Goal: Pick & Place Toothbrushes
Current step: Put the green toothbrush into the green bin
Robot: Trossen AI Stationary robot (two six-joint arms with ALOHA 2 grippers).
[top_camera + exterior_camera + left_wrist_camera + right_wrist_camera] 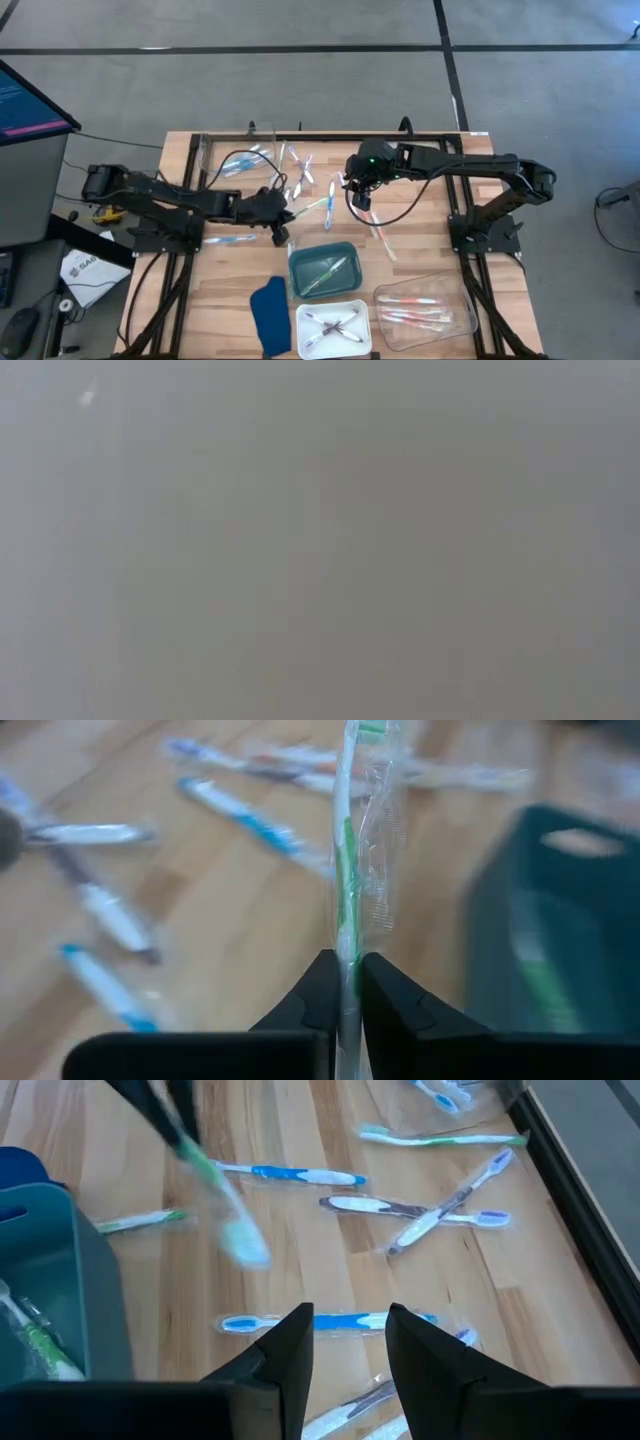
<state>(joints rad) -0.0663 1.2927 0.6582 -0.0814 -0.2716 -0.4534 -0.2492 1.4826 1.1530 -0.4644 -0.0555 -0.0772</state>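
Green toothbrush (346,870), in its clear wrapper, is pinched at the handle between the left gripper (345,982) fingers, jaws clenched tight on it. It sticks out forward from the claw, lifted clear of the wooden table (220,300), near the green bin (324,268). My reading: gripped by the handle end so the head can swing over the bin, which already holds at least one green brush. Sorting appears to go by colour: pink ones in the clear tray (425,308), dark-handled ones in the white tray (334,329).

Right gripper (345,1342) hovers with its fingers parted and nothing between them, above a blue toothbrush (330,1321) lying flat; probably lining up its own pick.

The other loose toothbrushes (300,175) lie scattered across the table's far half. A dark blue cloth (269,315) lies beside the white tray.

Hard to make out: the low view gives only grey blur. The lower handle of the held brush is hidden behind the fingers. The exact count in each container is too small to tell.
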